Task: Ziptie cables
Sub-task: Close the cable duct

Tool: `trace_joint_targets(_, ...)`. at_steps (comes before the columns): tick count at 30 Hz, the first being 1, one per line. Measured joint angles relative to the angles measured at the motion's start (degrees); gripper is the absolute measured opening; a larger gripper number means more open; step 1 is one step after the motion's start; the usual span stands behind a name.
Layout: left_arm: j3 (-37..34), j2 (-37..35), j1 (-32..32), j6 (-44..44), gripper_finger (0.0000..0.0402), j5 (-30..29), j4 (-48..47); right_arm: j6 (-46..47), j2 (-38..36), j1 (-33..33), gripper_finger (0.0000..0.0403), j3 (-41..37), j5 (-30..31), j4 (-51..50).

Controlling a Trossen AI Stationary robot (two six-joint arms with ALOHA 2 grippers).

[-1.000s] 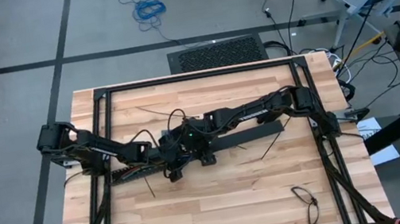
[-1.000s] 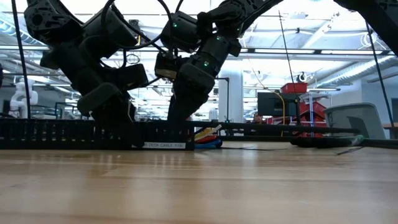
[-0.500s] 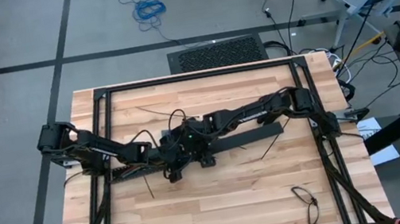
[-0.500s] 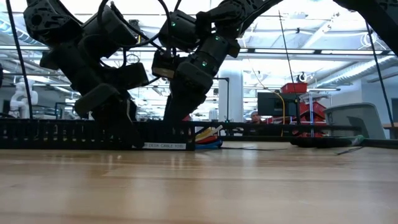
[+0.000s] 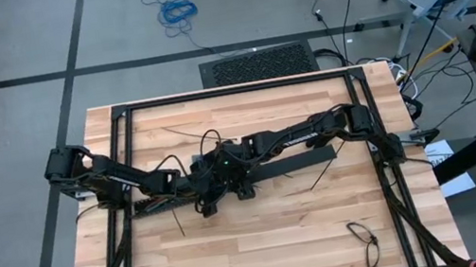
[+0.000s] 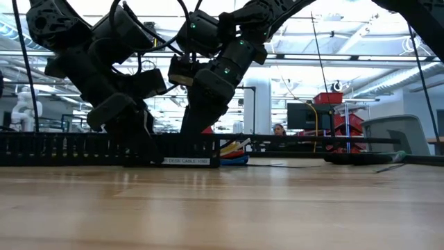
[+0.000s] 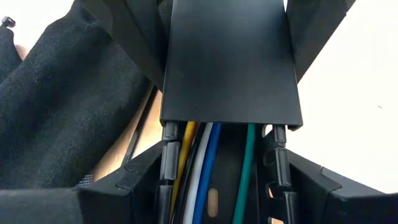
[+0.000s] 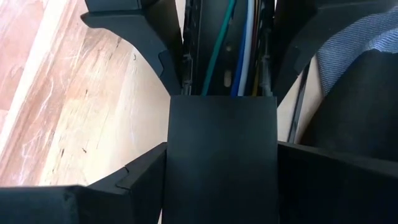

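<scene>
A long black slotted bar (image 5: 158, 205) lies across the table's middle. The cables, yellow, white, blue and green (image 7: 202, 171), run inside its open channel. A flat black cover (image 8: 221, 155) closes the bar's right stretch (image 5: 304, 158). My left gripper (image 7: 219, 186) straddles the open channel just short of the cover's end. My right gripper (image 8: 221, 180) straddles the covered part, with the cables (image 8: 239, 43) showing beyond it. In the high view the two grippers (image 5: 197, 192) (image 5: 218, 179) meet close together over the bar. My left gripper holds the slotted bar by its two side walls (image 7: 166, 163), one finger outside each wall, slanting down from the table's left, along the bar. The bar lies on the table. My right gripper holds the covered stretch across its width, fingers at the cover's two long edges (image 8: 169, 163), slanting down from the table's right. The bar rests flat.
Thin black strips lie loose on the wood (image 5: 180, 222) (image 5: 321, 174) (image 5: 182, 131). A small black wire loop (image 5: 364, 240) sits near the front right. A black frame (image 5: 231, 90) borders the table. Bare wood lies toward the near edge. A person (image 6: 278, 129) shows far behind.
</scene>
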Motion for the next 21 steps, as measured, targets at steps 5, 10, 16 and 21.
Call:
trace_joint_targets(5,0.0,0.0,0.0,0.3,0.0244,-0.1,0.3,0.0,0.0,0.0,0.0256,0.0,0.0,0.0)
trace_joint_targets(10,0.0,0.0,0.0,-0.1,0.0248,0.0,0.0,0.0,0.0,0.0,0.0256,0.0,0.0,0.1)
trace_joint_targets(16,0.1,0.0,0.0,0.1,0.0265,0.0,0.1,0.0,0.1,0.0,0.0256,0.0,0.0,0.2)
trace_joint_targets(21,0.2,-0.1,0.6,0.4,0.0291,1.0,-1.0,0.0,0.1,0.0,0.0256,0.0,-0.1,0.3)
